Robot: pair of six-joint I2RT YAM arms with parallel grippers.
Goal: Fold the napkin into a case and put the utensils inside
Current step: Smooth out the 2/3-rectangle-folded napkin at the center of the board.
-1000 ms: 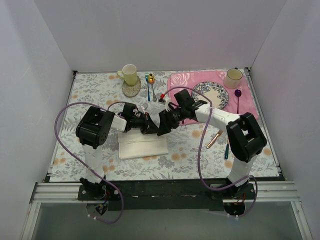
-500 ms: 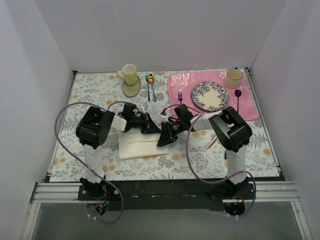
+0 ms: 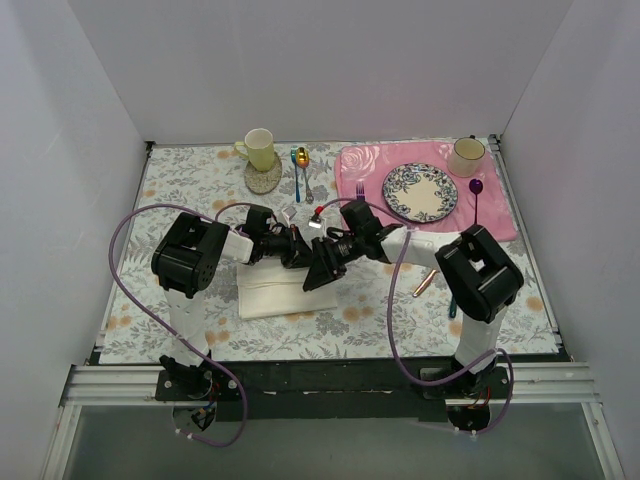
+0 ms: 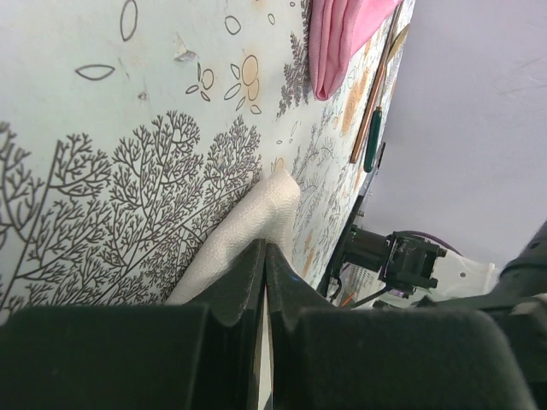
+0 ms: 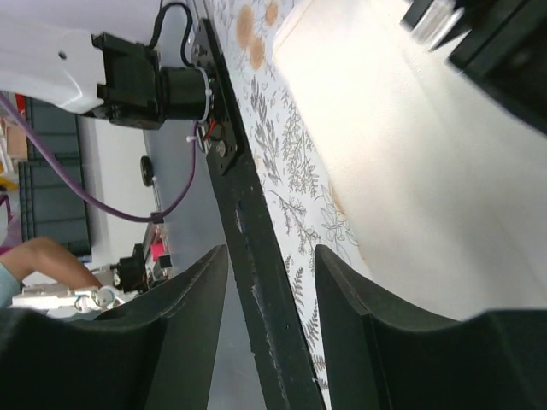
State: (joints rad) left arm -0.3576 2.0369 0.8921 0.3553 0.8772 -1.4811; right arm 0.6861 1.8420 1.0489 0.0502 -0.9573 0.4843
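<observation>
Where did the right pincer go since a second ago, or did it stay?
Yes. The right pincer slid away from the pink placemat, toward the near edge, over the napkin.

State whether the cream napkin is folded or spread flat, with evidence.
Folded: the napkin lies as a compact layered rectangle; the left gripper has jaws shut on one corner.
</observation>
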